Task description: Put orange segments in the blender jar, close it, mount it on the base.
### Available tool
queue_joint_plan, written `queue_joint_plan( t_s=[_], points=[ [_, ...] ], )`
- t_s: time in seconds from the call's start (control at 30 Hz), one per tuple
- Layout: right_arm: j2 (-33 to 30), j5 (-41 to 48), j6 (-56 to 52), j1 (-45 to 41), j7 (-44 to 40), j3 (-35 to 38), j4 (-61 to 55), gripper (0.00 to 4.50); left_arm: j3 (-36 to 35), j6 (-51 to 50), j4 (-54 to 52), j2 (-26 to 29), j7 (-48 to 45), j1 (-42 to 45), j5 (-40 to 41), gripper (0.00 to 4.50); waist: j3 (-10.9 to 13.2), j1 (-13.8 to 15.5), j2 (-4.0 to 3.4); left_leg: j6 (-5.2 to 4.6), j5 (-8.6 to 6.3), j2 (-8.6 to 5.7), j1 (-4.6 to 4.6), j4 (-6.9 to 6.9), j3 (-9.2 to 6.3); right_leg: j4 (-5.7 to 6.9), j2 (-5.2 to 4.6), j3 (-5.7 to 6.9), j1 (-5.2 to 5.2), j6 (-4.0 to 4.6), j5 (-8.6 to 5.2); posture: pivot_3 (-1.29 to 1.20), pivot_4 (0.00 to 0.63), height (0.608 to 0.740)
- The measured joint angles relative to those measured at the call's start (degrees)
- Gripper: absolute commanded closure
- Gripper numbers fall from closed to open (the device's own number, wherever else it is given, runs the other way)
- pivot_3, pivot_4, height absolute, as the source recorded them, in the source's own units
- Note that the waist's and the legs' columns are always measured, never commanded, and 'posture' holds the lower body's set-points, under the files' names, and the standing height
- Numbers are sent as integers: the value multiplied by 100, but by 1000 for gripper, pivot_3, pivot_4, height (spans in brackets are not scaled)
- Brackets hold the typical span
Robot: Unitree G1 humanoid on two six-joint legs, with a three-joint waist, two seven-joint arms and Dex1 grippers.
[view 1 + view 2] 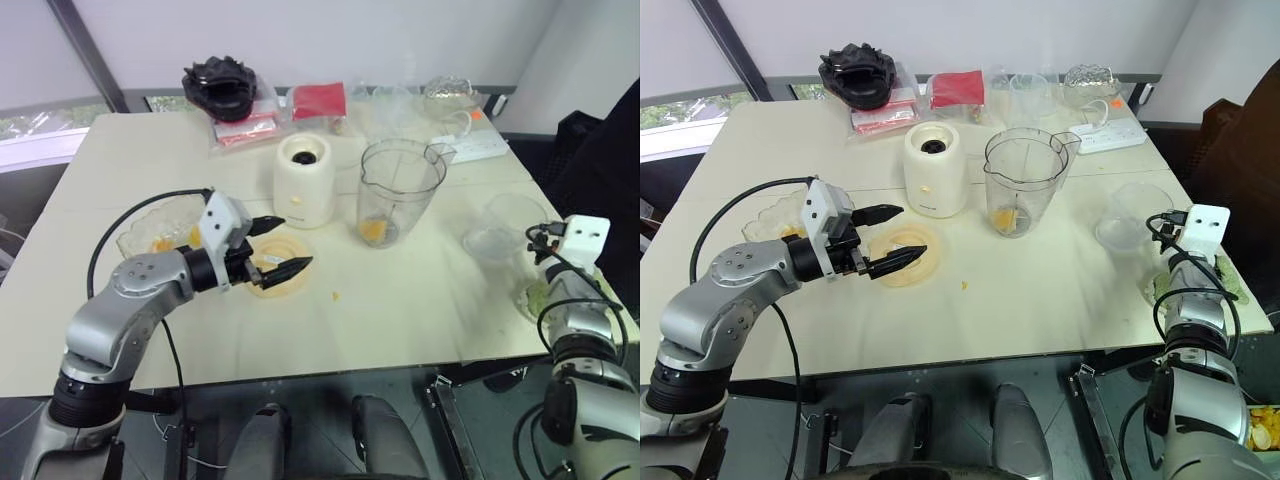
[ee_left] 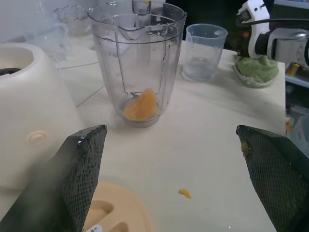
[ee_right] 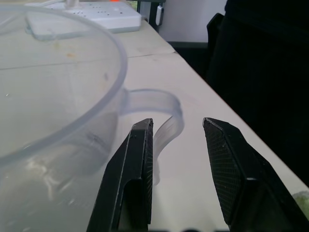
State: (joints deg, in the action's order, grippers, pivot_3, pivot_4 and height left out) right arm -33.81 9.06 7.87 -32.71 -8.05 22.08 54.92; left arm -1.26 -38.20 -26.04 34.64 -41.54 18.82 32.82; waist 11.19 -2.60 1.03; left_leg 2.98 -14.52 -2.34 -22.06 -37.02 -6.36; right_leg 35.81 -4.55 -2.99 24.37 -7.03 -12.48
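Over the lid [image 2: 113, 212], beside the base [image 1: 305, 180], the left claw [image 1: 296, 241] hangs wide open, empty. The jar [image 1: 400, 190], just right of the base, holds one segment [image 2: 142, 104]; lidding now would strand the bowl's [image 1: 150, 222] fruit. The right claw [image 3: 177, 126], half open and empty, might snag the cup [image 1: 505, 225].

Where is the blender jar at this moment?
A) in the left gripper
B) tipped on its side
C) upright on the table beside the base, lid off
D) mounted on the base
C: the jar stands upright on the table beside the base, open-topped, its lid lying apart.
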Motion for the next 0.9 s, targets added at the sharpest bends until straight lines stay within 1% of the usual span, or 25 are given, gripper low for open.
queue_joint_plan(
  t_s=[0.03,0.1,0.13,0.17,0.2,0.3,0.9],
  points=[
    [7,9,-9,23,-1,0,-9,2819,0,0,0,0,2,0,0,0,0,0,0,0,0,0,0,0,0,0,0,0,0,0,0,0,150,740],
    [10,23,-16,41,-2,0,-11,3348,2,1,0,0,1,0,-2,0,0,0,0,0,0,0,-1,0,0,-1,0,0,0,0,0,0,150,740],
    [10,24,-15,41,-9,0,-15,3660,3,3,0,0,0,1,-5,0,0,0,0,0,0,0,0,0,0,-1,0,0,0,0,0,0,150,740],
    [11,24,-15,41,-11,0,-19,4132,7,7,0,0,-2,5,-8,0,0,0,0,0,0,0,0,0,0,-1,0,0,0,0,0,0,150,740],
    [12,31,-15,41,-16,0,-25,4458,9,13,1,0,-4,7,-10,0,0,0,0,0,0,0,0,0,0,-1,0,0,0,0,0,0,150,740],
    [5,75,-9,26,-3,2,-181,4458,25,28,2,0,-7,43,-14,0,0,6,2,0,0,0,1,-1,-3,-3,0,1,-5,-1,1,0,150,740],
    [19,130,-18,108,51,7,-224,4458,46,149,40,0,-78,127,-112,0,0,5,1,0,0,-1,0,0,-2,-26,0,0,-16,-1,4,0,150,740]
  ],
)
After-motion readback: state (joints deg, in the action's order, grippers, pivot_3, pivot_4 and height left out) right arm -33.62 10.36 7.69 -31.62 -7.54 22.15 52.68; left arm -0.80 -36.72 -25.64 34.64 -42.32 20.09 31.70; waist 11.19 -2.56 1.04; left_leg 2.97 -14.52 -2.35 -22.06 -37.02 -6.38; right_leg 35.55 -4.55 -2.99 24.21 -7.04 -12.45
